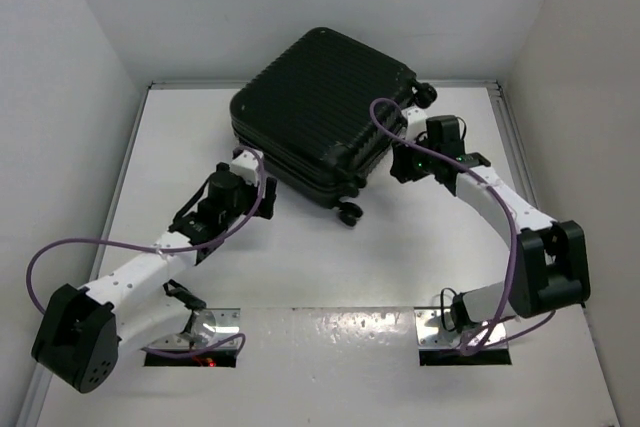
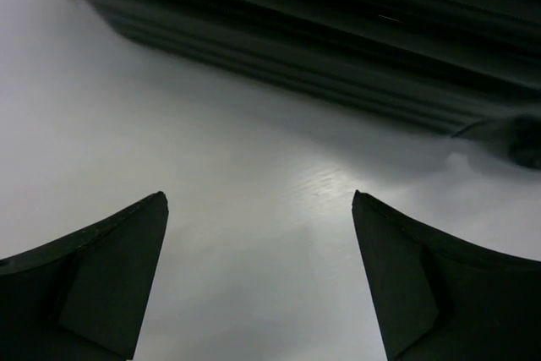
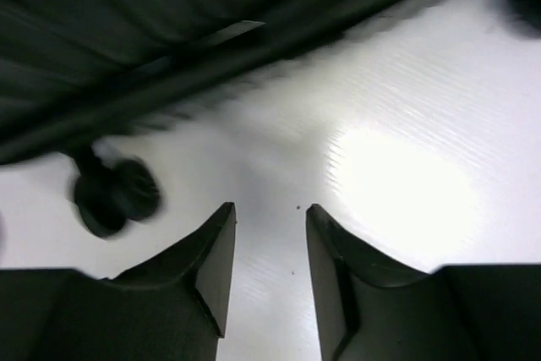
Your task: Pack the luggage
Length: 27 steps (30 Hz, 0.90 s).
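Top external view: the luggage [image 1: 325, 107] lies flat and shut in the upper centre of the frame, turned diagonally on the white table [image 1: 300, 277]. Its ribbed shell faces up. The wheeled end points to the lower right, so its length runs from there toward the upper left. One wheel [image 1: 348, 214] sits at the lower corner and another at the upper right corner.

The left gripper [image 1: 264, 185] is just beside the case's lower-left side. In the left wrist view the luggage [image 2: 338, 31] fills the top of the frame. The left gripper [image 2: 258, 195] has its fingers spread wide over bare table with nothing between them.

The right gripper [image 1: 402, 163] is just beside the wheeled end, between the two wheels. In the right wrist view the luggage [image 3: 127, 31] crosses the upper left, and a wheel [image 3: 114, 196] sits left of the fingers. The right gripper [image 3: 270, 207] shows only a narrow gap and holds nothing.

Both arms look about equally near, each apart from the shell by a strip of table. Neither is on the seam. Any lifting of the lid would likely have to start from one of these two sides. Whether the case is packed already cannot be told from outside.
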Tool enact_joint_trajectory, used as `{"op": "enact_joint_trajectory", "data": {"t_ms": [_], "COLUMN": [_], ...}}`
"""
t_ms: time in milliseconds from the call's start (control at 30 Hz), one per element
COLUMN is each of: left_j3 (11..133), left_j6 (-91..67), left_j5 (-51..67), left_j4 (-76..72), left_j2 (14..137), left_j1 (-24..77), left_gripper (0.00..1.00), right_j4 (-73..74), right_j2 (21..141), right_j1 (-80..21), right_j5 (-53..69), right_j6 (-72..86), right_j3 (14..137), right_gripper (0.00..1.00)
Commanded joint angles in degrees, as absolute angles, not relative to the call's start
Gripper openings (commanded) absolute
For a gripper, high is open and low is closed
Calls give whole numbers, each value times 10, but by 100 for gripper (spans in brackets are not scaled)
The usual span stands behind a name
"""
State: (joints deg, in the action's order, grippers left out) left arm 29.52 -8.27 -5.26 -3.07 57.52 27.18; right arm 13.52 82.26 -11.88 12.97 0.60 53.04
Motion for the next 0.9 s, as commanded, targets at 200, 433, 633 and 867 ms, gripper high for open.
{"op": "enact_joint_trajectory", "data": {"t_ms": [200,433,633,867], "left_j3": [337,372,410,417], "left_j6": [-128,-134,-120,-122], "left_j5": [-196,-153,-144,-140], "left_j4": [-54,-32,4,20], "left_j2": [635,648,658,660], "left_j1": [182,110,73,39], "left_gripper": [94,99,99,99], "right_j4": [70,182,250,276], "right_j2": [747,815,842,901], "right_j1": [-135,-230,-320,-359], "right_j5": [192,311,249,148], "right_j6": [45,104,59,26], "right_j3": [620,718,721,751], "right_gripper": [73,83,89,99]}}
